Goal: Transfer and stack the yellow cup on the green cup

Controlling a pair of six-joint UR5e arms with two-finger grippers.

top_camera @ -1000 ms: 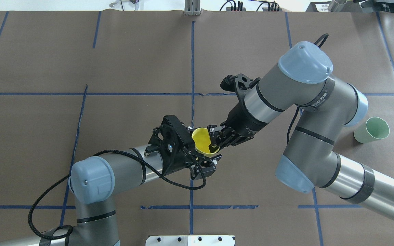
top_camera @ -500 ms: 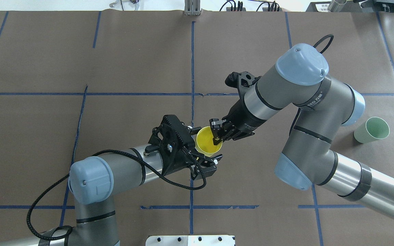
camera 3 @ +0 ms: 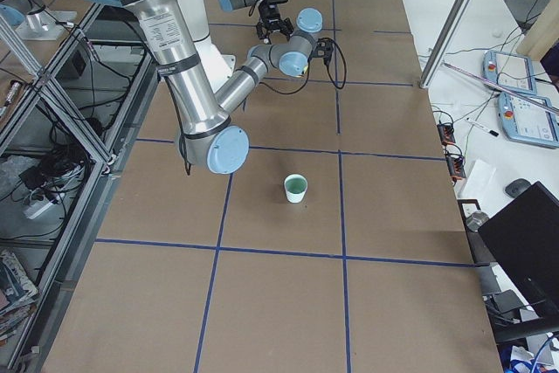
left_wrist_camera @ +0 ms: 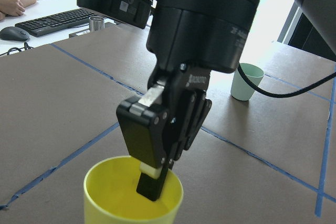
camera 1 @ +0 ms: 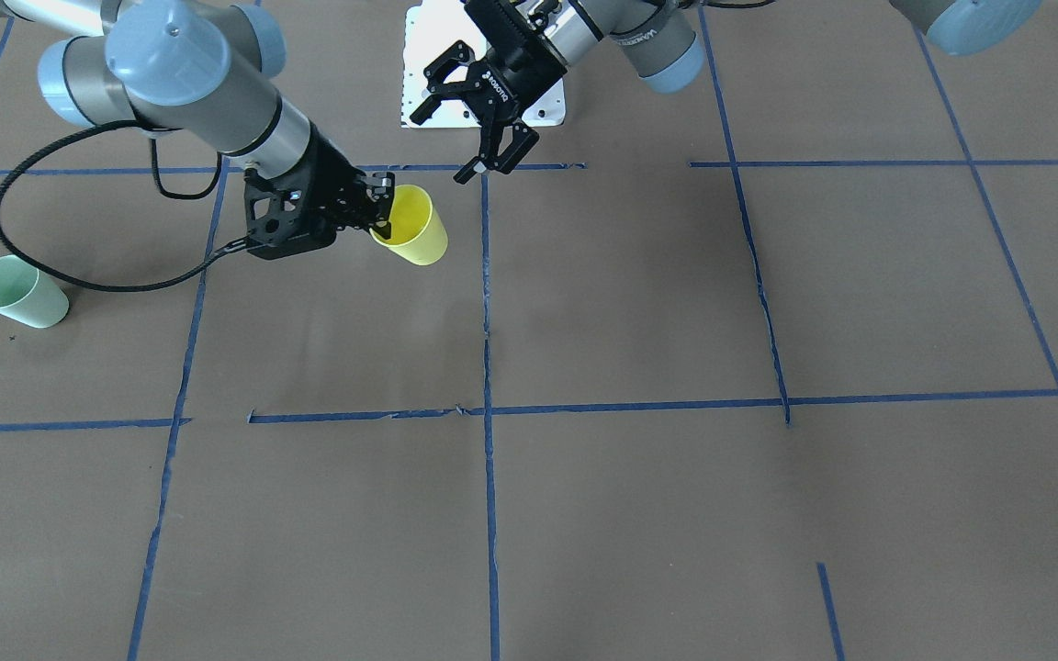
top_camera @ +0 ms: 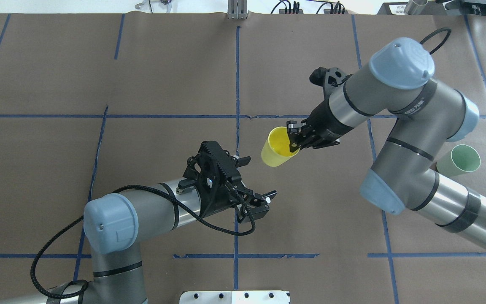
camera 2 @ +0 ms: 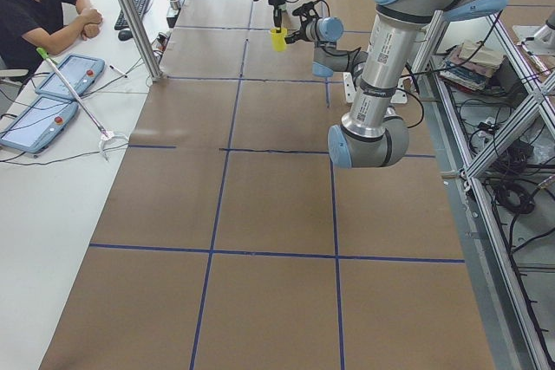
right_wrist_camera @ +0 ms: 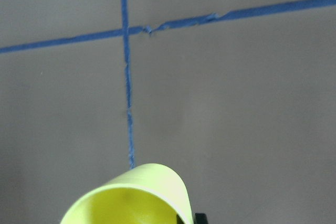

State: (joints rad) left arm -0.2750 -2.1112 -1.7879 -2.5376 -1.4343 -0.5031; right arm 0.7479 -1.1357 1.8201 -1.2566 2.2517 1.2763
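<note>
Overhead: the right gripper is clenching the rim of the small bright yellow tapered plastic cup, one finger inside and one outside the wall. The cup is tilting, its base pointing away from the wrist. The left gripper is spreading wide, grasping nothing, near the yellow cup but apart from it. The small pale mint-green tapered plastic cup is standing on the brown paper-covered table, well apart from both grippers, behind the right arm's elbow.

Front-facing: the yellow cup is hanging tilted off the right gripper's tips. The green cup is sitting far beyond that gripper's wrist side.

Left side: the yellow cup is dangling just beneath the far gripper.

Right side: the green cup is standing upright, mouth up, nearer the camera than both grippers.

Left wrist: a black finger is reaching down into the yellow cup; the green cup is showing behind that gripper.

Right wrist: the yellow rim is filling the bottom edge, with blue tape lines crossing on the table beyond.
</note>
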